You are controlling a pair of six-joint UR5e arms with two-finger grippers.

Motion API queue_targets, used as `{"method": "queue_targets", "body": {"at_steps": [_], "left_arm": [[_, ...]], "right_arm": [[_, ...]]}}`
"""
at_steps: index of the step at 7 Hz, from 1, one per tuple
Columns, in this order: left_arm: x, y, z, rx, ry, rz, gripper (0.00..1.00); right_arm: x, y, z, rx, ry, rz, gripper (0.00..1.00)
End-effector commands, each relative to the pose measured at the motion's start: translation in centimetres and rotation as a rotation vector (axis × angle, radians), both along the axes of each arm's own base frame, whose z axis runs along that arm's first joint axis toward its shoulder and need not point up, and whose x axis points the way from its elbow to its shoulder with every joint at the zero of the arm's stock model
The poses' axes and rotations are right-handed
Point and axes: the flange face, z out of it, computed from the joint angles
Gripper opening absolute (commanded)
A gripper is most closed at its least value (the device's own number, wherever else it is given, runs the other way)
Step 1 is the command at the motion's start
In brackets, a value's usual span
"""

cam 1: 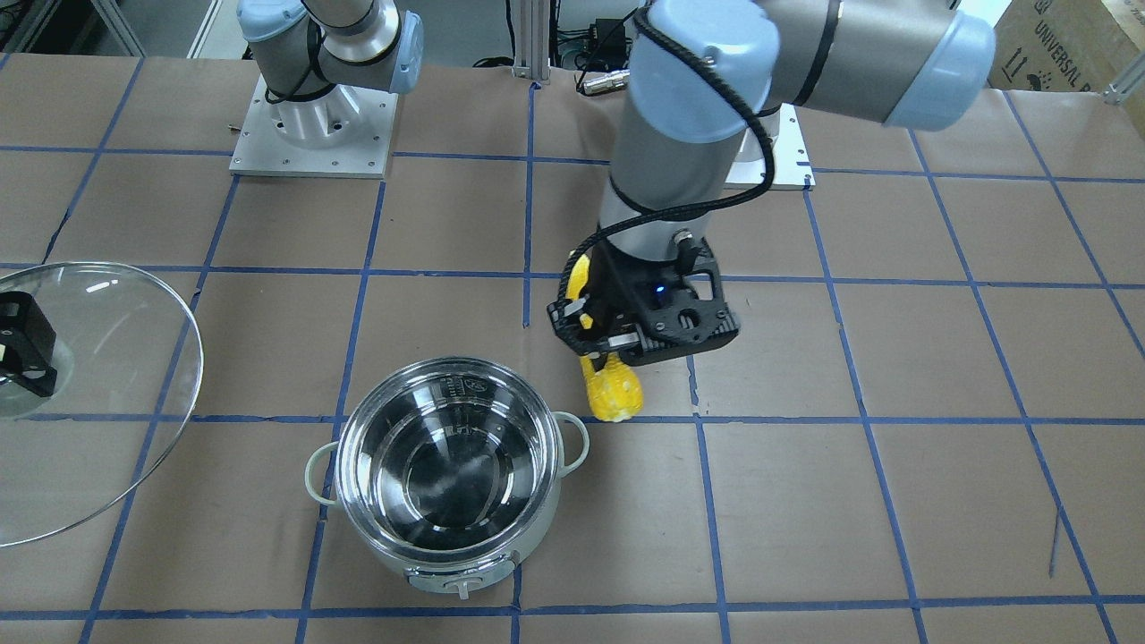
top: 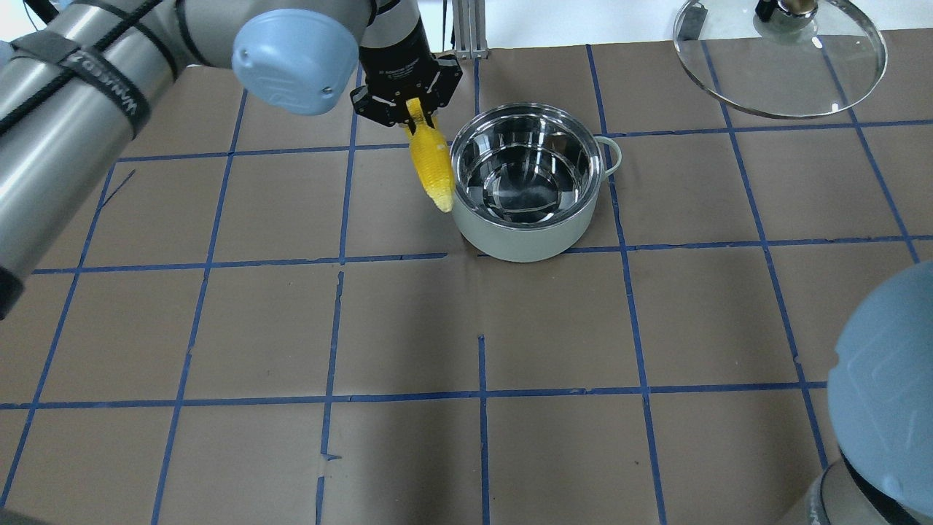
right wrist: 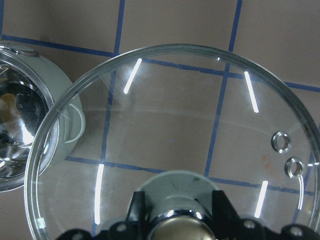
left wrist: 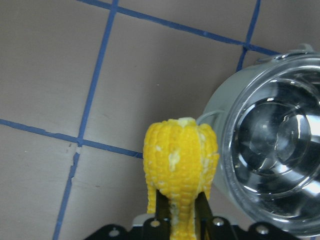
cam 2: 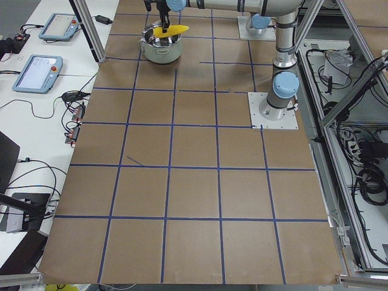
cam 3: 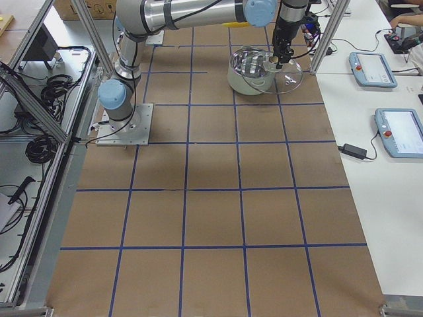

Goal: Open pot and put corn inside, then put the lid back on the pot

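The corn (top: 430, 164) hangs from the left gripper (top: 412, 117), jaws closed around its middle part. It is just beside the pot (top: 525, 240) and not yet over the opening, and it looks light, stiff and knobbly, so a pinch near the middle may let it tilt. The glass lid (top: 783, 80), likely heavy, smooth and breakable, is clamped by its knob in the right gripper (right wrist: 177, 220), apart from the pot. Where the jaws touch the corn is hidden behind it, and the lid is partly cut off at the picture edges.
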Motion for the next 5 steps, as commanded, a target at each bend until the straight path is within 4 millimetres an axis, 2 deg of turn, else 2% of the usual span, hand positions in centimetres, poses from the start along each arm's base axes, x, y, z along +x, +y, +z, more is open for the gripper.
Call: {"method": "queue_targets", "body": {"at_steps": [1, 2, 3, 4, 5], "left_arm": [[-8.3, -3.1, -2.8, 0.024, 0.08, 0.086, 0.14], [-10.2, -4.1, -3.9, 0.027, 0.087, 0.084, 0.14], [-10.6, -4.5, -4.6, 0.037, 0.08, 0.076, 0.23], [-10.4, -4.4, -5.4, 0.047, 0.063, 0.065, 0.92], [-10.6, -4.2, -5.5, 0.049, 0.059, 0.041, 1.0]], "right_arm": [[0.1, -0.1, -0.1, -0.004, 0.0, 0.002, 0.1], [0.2, -0.1, -0.2, -0.002, 0.0, 0.003, 0.1], [1.1, -0.1, -0.3, 0.001, 0.001, 0.017, 0.1], [1.3, -0.1, -0.3, 0.001, 0.001, 0.017, 0.1], [1.4, 0.0, -0.2, 0.0, 0.001, 0.017, 0.1]]}}
